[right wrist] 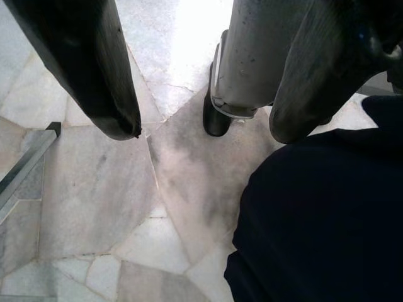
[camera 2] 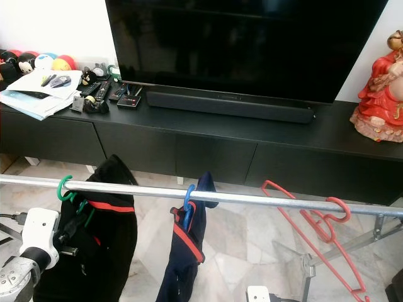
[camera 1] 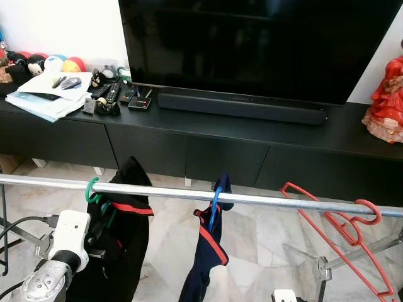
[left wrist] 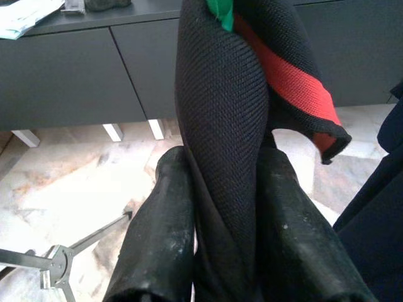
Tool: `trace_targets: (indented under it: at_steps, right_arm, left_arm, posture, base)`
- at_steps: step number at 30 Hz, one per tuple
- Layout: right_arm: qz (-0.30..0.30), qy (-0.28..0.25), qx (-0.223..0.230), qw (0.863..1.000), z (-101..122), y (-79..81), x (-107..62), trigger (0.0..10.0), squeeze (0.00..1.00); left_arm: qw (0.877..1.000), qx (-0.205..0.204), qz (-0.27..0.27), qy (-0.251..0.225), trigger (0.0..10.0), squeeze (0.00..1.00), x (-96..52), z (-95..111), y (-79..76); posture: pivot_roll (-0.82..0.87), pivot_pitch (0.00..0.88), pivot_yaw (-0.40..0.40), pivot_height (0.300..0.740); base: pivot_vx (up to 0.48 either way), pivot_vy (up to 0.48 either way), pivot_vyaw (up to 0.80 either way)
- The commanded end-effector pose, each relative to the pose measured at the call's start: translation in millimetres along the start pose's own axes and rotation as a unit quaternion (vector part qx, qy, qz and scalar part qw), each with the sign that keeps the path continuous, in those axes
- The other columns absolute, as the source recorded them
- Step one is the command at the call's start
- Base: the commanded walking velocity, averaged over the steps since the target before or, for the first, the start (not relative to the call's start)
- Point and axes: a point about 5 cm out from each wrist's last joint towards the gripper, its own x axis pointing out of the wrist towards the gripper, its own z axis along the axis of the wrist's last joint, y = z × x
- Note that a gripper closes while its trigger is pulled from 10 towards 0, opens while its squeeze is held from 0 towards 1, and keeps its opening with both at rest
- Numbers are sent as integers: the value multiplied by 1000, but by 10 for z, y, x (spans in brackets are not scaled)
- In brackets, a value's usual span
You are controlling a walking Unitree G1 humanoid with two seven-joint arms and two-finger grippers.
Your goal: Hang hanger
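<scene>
Left end effector (left wrist: 220,251): closed on the black garment (camera 1: 123,233), fingers (left wrist: 160,239) pinching a fold of the knit between them, evidently to keep cloth and hanger steady under the rail. Just above the pinched fold, a red-trimmed edge and a bit of green plastic. Seen from the head, gripped high on the garment's left side, just below the bar.

Green hanger (camera 1: 93,189): hook already over the silver rail (camera 1: 264,202), so hung in effect; judged near done, with release the remaining step. Garment draped down from it, hem out of frame.

Right end effector (right wrist: 201,82): fingers spread wide, nothing between them, pointed down at the marble floor (right wrist: 94,207) beside a rack leg and a dark cloth; idle, presumably kept clear of the work.

Farther along the rail: blue hanger (camera 1: 215,201) carrying a navy garment (camera 1: 204,258) with red trim, spaced apart from the green one. Beyond that, red hanger (camera 1: 343,229), bare, hooked near the rail's right end and tilted steeply.

Behind the rack: black bench (camera 1: 208,135) against the wall, bearing a television (camera 1: 258,44), soundbar, remotes, papers (camera 1: 47,94) and a red figurine (camera 1: 385,94).
</scene>
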Motion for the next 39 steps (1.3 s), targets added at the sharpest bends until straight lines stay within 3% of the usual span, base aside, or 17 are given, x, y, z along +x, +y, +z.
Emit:
trace_targets:
  at_steps: [1, 14, 24, 25, 26, 30, 35, 39]
  right_arm:
    - [-2, 8, 3, 1000, -48, -10, -9, 10000, 0]
    - [-2, 7, 4, 1000, -50, -12, -10, 10000, 0]
    - [-4, 6, 5, 1000, -48, -20, -11, 10000, 0]
    - [-4, 7, 4, 1000, -48, -22, -11, 10000, 0]
    - [-4, 7, 3, 1000, -48, -23, -11, 10000, 0]
    - [-2, 7, 2, 1000, -45, -18, -10, 10000, 0]
    - [-3, 4, 6, 1000, -43, -6, -8, 10000, 0]
    - [-5, 1, 13, 1000, -44, -7, -9, 10000, 0]
  left_arm:
    - [1000, -1, 7, 16, 10000, 1000, -38, -62, 37]
    - [999, -33, -4, -41, 10000, 1000, -181, 106, -47]
    - [997, -2, 11, -70, 10000, 1000, -403, 273, -76]
    - [997, -5, 12, -82, 10000, 588, -425, 333, -99]
    - [996, -8, 11, -88, 10000, 0, -434, 363, -114]
    - [996, -4, -3, -93, 10000, 0, -461, 397, -192]
    - [996, -23, 44, -70, 10000, 0, -463, 204, -193]
    - [995, -21, 70, -67, 10000, 0, -488, 170, -167]
  posture:
    - [15, 107, -45, 740]
    - [20, 111, -43, 740]
    - [23, 112, -41, 740]
    - [26, 111, -41, 740]
    - [26, 111, -41, 740]
    - [32, 108, -40, 740]
    - [21, 97, -34, 740]
    - [20, 93, -32, 740]
  base:
    - [0, 0, 0]
    - [0, 0, 0]
    - [0, 0, 0]
    - [0, 0, 0]
    - [0, 0, 0]
    - [0, 0, 0]
    - [0, 0, 0]
    - [0, 0, 0]
